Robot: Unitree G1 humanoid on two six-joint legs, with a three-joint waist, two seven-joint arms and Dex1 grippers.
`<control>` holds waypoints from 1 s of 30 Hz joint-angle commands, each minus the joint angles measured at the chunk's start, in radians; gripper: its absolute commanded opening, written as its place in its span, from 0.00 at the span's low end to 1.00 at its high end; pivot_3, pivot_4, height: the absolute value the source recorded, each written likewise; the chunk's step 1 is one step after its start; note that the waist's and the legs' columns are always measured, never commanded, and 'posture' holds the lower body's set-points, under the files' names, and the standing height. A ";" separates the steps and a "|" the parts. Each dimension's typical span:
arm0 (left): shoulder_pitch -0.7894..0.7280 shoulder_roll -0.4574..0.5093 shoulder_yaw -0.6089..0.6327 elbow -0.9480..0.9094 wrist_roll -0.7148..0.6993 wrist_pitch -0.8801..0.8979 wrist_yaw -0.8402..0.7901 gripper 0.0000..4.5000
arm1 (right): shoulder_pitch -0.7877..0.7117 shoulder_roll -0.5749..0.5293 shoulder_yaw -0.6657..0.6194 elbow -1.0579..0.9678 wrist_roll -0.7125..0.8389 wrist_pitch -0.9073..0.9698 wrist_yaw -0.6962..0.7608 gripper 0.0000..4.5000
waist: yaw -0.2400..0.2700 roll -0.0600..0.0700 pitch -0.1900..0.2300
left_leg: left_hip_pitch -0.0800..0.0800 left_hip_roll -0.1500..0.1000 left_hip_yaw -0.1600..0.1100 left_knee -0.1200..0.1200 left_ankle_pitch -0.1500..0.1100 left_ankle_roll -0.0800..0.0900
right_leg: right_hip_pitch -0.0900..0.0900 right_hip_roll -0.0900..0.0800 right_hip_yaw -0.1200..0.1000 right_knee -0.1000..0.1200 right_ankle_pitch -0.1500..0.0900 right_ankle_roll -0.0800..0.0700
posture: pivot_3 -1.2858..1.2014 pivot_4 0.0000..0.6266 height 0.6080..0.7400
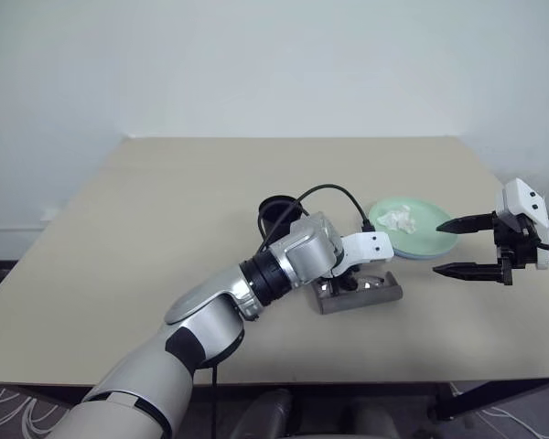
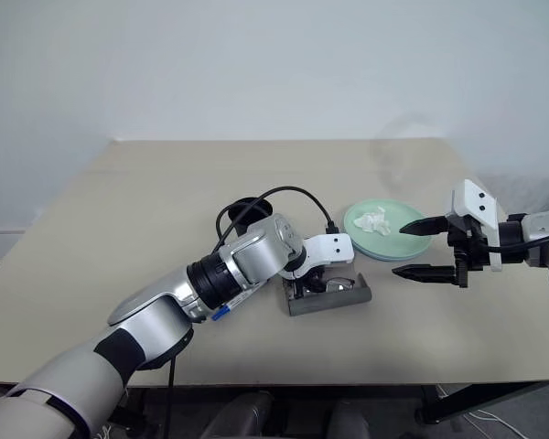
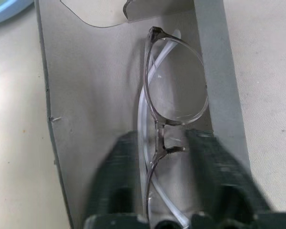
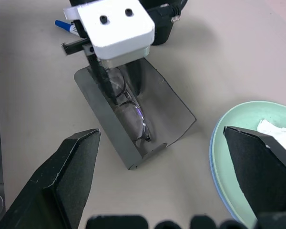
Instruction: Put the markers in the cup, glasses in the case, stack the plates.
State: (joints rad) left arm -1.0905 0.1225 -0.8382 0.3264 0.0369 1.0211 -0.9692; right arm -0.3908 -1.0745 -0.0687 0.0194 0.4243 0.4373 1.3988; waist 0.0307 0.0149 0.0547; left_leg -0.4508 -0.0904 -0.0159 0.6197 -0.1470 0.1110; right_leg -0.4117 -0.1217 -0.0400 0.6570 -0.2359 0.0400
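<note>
Glasses [image 3: 174, 90]: lying folded inside the open grey case [image 4: 178, 112], judged placed so the lid can close over them.
Left gripper [image 3: 164, 152]: inside the case, fingers parted on either side of the bridge, loosened, gripping nothing.
Right gripper [image 1: 457, 247]: spread wide, empty, hanging above the table [image 1: 165, 210] beside the plates.
Plates [image 1: 435, 240]: 2 stacked, mint on blue, tissue [image 1: 398, 219] on top.
Cup [image 1: 276, 212]: behind the left arm.
Marker [image 2: 221, 312]: blue cap on the table below the left wrist, not yet in the cup.
</note>
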 commanded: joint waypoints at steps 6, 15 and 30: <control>-0.081 0.020 0.130 -0.033 -0.008 -0.002 0.019 0.99 | -0.009 -0.003 -0.023 -0.008 0.007 -0.004 -0.006 1.00 | 0.000 0.000 0.000 | 0.000 0.000 0.000 0.000 0.000 0.000 | 0.000 0.000 0.000 0.000 0.000 0.000 | 0.52 0.00 0.86; -0.140 0.016 0.398 0.129 -0.032 -0.078 0.180 0.96 | -0.026 0.014 -0.014 -0.002 0.005 0.002 -0.025 1.00 | 0.000 0.000 0.000 | 0.004 0.000 0.000 0.000 0.000 0.000 | 0.001 0.000 0.000 0.000 0.000 0.001 | 0.52 0.00 0.86; -0.006 -0.032 0.321 0.262 0.059 -0.316 0.217 0.15 | -0.012 0.023 -0.028 -0.029 0.019 0.016 -0.038 1.00 | 0.003 -0.001 0.001 | 0.002 -0.001 0.000 0.003 -0.002 0.003 | 0.002 0.000 -0.001 -0.002 0.001 0.003 | 0.52 0.00 0.86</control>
State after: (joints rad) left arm -1.0944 0.0906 -0.5043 0.6146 0.0716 0.7275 -0.7389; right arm -0.3918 -1.0463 -0.0588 0.0171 0.4253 0.4548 1.3647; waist 0.0333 0.0138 0.0553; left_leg -0.4488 -0.0911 -0.0160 0.6225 -0.1489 0.1140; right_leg -0.4101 -0.1215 -0.0411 0.6551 -0.2353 0.0431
